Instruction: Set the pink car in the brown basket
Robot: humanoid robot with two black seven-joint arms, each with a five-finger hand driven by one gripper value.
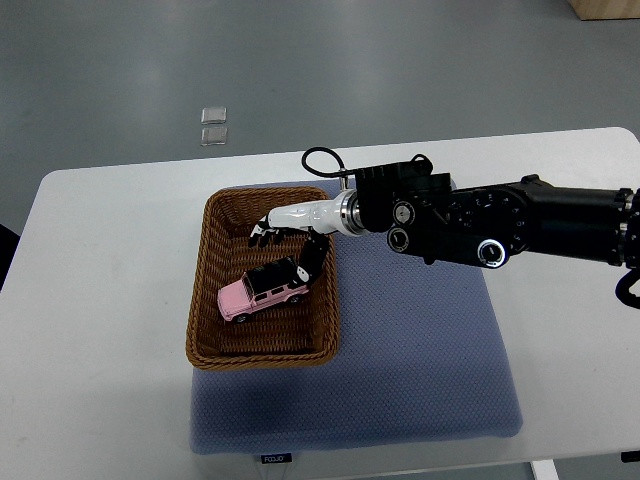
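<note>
White table point(100, 300), one basket point(205, 290), one pink car point(262, 291)

Right arm point(540, 225) cut off at right edge; pink car point(264, 290) rear partly hidden behind right hand point(290, 235).

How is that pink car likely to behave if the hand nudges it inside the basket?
The pink car looks rigid, so it should hold its shape. It sits on its wheels, so a push along its length would probably roll it until the brown basket wall stops it. It seems small beside the right hand, so likely light.
</note>
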